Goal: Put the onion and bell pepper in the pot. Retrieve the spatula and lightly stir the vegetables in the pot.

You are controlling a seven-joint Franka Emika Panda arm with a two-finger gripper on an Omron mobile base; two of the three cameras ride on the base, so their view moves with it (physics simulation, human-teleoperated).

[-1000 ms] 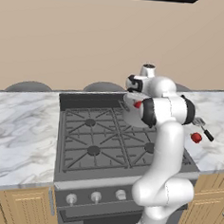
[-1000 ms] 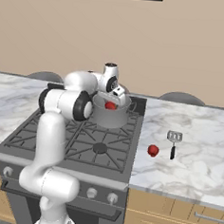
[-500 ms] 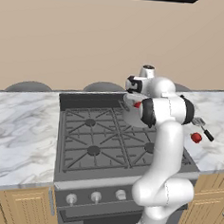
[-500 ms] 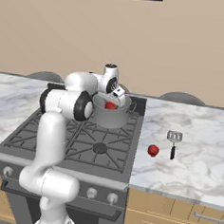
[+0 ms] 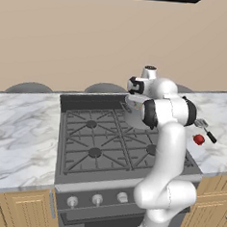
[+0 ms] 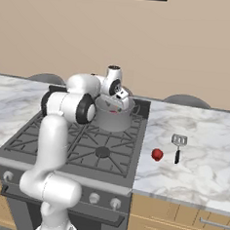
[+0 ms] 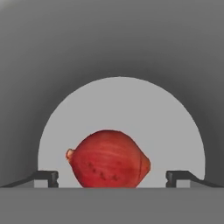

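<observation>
The red onion [image 7: 108, 159] lies on the pale floor of the grey pot [image 7: 109, 57], between and beyond my fingertips [image 7: 46, 176]. My gripper [image 7: 112, 177] is open, its jaws wide apart and clear of the onion. It hangs over the pot [image 6: 111, 120] on the stove's back right burner, where a speck of the onion [image 6: 113, 111] shows below the gripper [image 6: 116, 105]. From the left side the gripper [image 5: 129, 105] hovers at the pot's [image 5: 134, 119] rim. The small red bell pepper [image 6: 157, 154] [image 5: 198, 139] sits on the marble counter right of the stove, beside the spatula [image 6: 177, 146] [image 5: 205, 129].
The black gas stove [image 6: 80, 143] has grates on several burners and knobs [image 6: 94, 198] along its front. Marble counter [image 5: 22, 127] runs on both sides of it. Grey rounded shapes [image 5: 28, 87] stand behind the counter's back edge.
The onion, held at the fingertips earlier, has left the gripper and dropped into the pot. The arm has barely moved.
</observation>
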